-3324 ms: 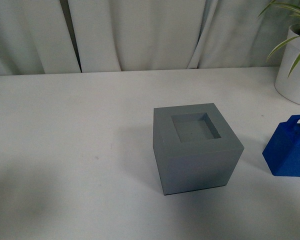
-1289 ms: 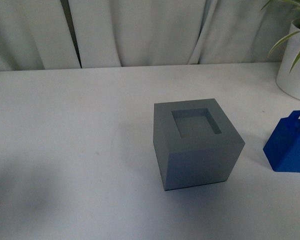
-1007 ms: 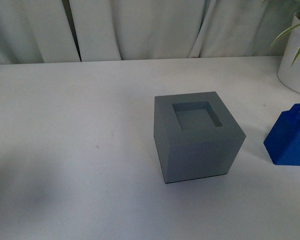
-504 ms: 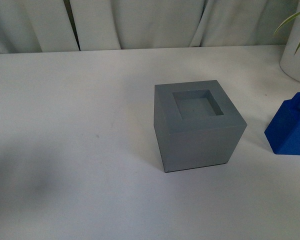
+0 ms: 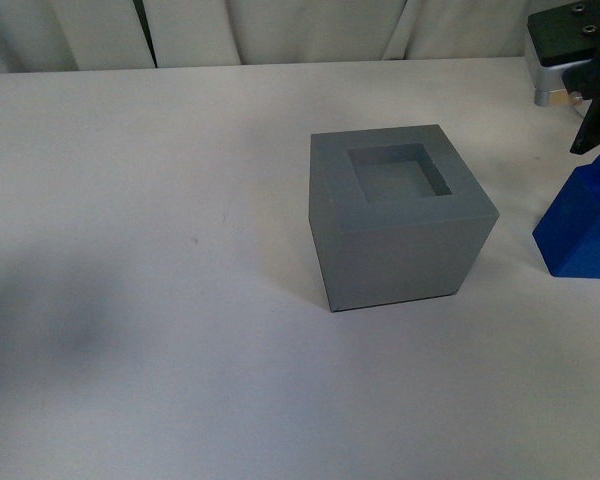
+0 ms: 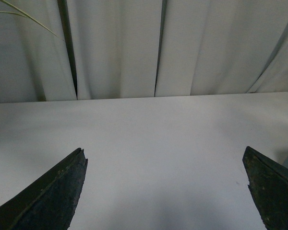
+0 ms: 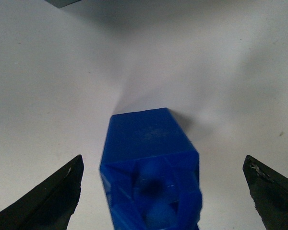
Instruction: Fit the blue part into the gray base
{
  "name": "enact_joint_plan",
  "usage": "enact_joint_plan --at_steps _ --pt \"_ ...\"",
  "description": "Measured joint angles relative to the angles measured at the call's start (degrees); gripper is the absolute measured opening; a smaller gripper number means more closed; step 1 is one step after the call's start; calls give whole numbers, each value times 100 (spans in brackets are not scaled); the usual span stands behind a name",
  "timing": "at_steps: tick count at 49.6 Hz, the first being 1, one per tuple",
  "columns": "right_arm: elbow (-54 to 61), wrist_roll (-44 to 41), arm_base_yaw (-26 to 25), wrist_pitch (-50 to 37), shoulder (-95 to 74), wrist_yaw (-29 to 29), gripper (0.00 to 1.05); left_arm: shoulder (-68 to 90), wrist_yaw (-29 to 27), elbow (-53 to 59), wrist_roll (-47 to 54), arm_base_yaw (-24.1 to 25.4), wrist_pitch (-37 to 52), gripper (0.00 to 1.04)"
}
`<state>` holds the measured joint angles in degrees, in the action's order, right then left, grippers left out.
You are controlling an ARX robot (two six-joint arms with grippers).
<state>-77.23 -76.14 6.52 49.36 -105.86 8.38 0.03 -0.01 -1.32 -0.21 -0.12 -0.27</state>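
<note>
**Plastic pair apart: blue part (image 5: 583, 225) outside gray base (image 5: 400, 215)**

Matte gray cube near the middle of the white table (image 5: 130, 250), square recess facing up. Bright blue block at 3 o'clock from it, clearly apart, upright on the tabletop at the front view's edge, loop end uppermost. Right gripper (image 7: 162, 165) directly over the blue block, fingers spread wide to either side, clear of it. Left gripper (image 6: 164, 154) likewise splayed open above bare tabletop, white curtain (image 6: 120, 48) beyond.
</note>
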Motion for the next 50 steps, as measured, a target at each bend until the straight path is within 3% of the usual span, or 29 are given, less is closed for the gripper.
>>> enact_joint_plan --at_steps 24,30,39,50 --pt "-422 -520 -24 645 -348 -254 97 0 0 0 -2 0 0 99" --pt "-422 -579 -44 645 -365 -278 81 0 0 0 0 0 0 99" --pt "-439 -654 -81 713 -387 -280 47 0 0 0 0 0 0 99" --pt "-898 -584 -68 1104 -387 2 46 0 0 0 -2 0 0 99"
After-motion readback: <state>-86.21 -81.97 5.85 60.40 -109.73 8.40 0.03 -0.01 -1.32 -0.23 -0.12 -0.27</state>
